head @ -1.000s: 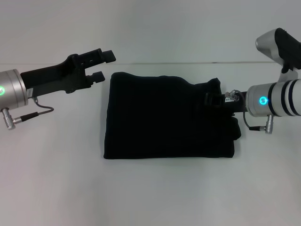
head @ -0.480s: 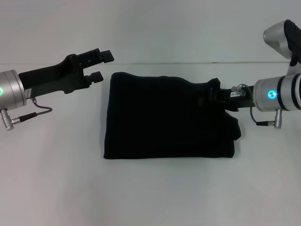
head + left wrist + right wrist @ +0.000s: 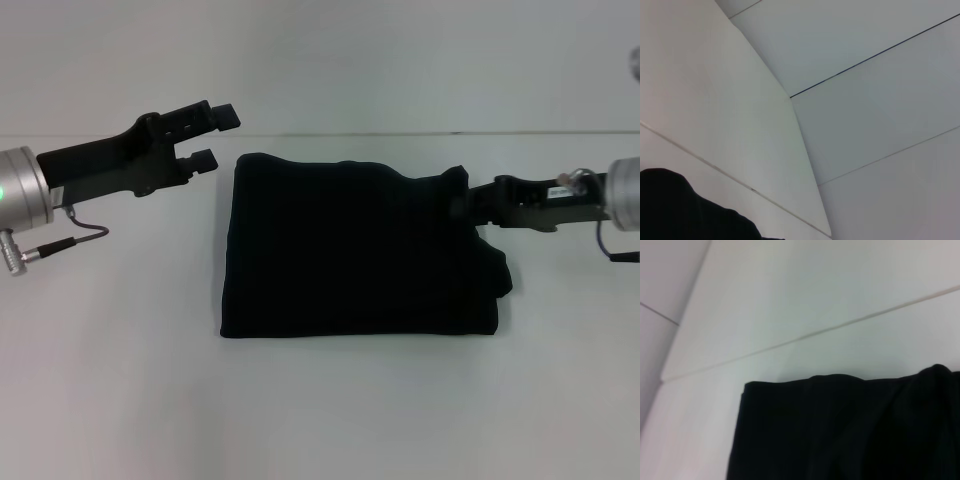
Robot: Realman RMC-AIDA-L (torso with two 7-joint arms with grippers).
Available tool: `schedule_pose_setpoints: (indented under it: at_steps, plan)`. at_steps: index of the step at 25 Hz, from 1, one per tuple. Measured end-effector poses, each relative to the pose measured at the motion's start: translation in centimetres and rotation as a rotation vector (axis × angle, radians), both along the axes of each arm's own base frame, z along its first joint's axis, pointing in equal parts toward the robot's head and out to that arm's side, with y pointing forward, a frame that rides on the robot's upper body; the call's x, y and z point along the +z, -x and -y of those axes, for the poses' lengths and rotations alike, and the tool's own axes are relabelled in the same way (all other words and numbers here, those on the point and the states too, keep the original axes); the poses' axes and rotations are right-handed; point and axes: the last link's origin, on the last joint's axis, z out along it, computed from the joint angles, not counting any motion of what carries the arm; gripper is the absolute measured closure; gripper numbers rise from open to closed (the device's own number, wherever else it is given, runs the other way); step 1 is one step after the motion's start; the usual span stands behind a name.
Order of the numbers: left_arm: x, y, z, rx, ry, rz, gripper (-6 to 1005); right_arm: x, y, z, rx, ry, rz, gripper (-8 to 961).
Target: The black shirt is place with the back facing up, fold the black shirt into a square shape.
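The black shirt (image 3: 350, 250) lies folded into a rough rectangle on the white table, with a bunched fold along its right edge. In the right wrist view the black shirt (image 3: 840, 430) fills the lower part, and a dark corner of the shirt (image 3: 680, 210) shows in the left wrist view. My left gripper (image 3: 217, 138) hovers open just off the shirt's far left corner, holding nothing. At the shirt's right edge, near the far corner, sits my right gripper (image 3: 462, 205), its dark tips merging with the cloth.
The white table (image 3: 320, 400) runs under the shirt on all sides, and a seam crosses it just behind the shirt.
My right arm has pulled back to the right, from over the shirt's right part to its edge. The shirt and the left arm have stayed in place.
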Motion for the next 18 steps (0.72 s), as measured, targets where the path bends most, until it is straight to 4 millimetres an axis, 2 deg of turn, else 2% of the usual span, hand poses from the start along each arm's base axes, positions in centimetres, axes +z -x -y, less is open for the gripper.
schedule_pose_setpoints:
  at_steps: [3,6,11,18]
  plan:
    - [0.2,0.0,0.0,-0.002,-0.001,-0.002,111,0.6,-0.7,0.6,-0.006,-0.009,-0.053,594]
    - [0.2,0.2,0.0,0.003,-0.004,-0.004,111,0.5,-1.1,1.0,-0.006,-0.007,-0.067,581]
    - [0.6,0.7,0.3,0.010,-0.017,0.006,111,-1.2,-1.1,1.5,0.000,0.045,-0.035,559]
    - [1.5,0.8,0.2,-0.009,-0.070,0.011,111,-1.8,-1.3,0.4,0.005,0.021,0.068,521]
